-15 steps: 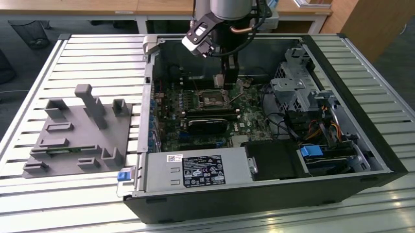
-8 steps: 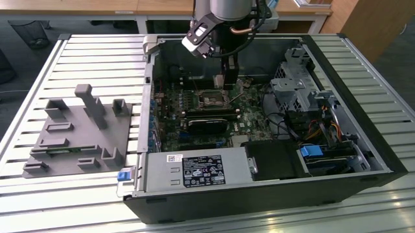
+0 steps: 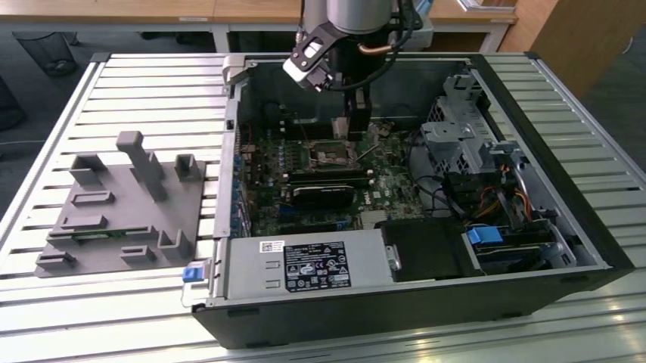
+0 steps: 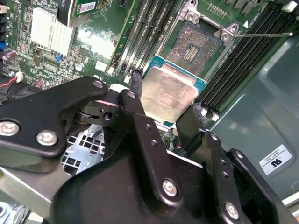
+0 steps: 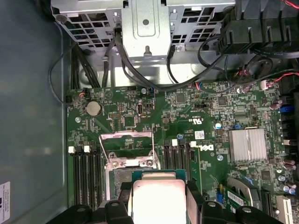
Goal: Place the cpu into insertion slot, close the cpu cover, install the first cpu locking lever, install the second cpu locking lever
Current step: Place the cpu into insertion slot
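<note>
My gripper [image 3: 355, 127] reaches down into the open computer case, shut on the cpu [image 4: 168, 95], a flat square chip with a pale metal top. In both wrist views the black fingers [image 4: 189, 123] clamp it on two opposite edges. The cpu [image 5: 159, 200] hangs a little above the green board, beside the insertion slot [image 4: 194, 46], a dark square socket with a metal rim [image 3: 331, 155]. The cpu cover [image 5: 128, 149], a silvery frame with a window, lies flipped open past the slot [image 5: 122, 178]. A thin locking lever [image 4: 261, 34] sticks out beside the socket.
Long black memory slots [image 4: 247, 60] flank the socket. A black block [image 3: 323, 193] and the power supply [image 3: 302, 268] sit nearer the case front, drive cages [image 3: 464, 136] and cables at the exterior view's right. A grey fixture [image 3: 121, 204] stands outside the case.
</note>
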You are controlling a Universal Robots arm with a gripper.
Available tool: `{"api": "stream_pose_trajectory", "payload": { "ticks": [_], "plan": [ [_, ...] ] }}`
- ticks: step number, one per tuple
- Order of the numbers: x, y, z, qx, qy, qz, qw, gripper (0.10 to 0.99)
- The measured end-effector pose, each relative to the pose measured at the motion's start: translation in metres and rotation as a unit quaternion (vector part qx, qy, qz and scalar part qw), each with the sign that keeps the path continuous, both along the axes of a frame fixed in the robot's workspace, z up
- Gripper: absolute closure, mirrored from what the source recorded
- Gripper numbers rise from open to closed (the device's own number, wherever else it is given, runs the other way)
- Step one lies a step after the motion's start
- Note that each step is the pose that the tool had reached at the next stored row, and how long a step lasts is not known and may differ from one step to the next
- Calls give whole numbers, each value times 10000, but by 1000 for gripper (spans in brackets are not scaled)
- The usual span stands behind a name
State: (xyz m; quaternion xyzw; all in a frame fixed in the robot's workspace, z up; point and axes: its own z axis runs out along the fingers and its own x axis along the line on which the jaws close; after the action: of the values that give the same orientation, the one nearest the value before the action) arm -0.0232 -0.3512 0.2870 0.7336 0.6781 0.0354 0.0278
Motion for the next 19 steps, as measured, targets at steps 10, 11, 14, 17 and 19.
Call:
{"api": "stream_pose_trajectory", "payload": {
  "ticks": [10,11,14,17,19],
  "plan": [
    [0,0,-29,0,0,0,10000,541],
    [0,0,-31,0,0,0,10000,541],
    [0,0,-37,0,0,0,10000,541],
    [0,0,-44,0,0,0,10000,541],
    [0,0,-48,0,0,0,10000,541]
  ]
}}
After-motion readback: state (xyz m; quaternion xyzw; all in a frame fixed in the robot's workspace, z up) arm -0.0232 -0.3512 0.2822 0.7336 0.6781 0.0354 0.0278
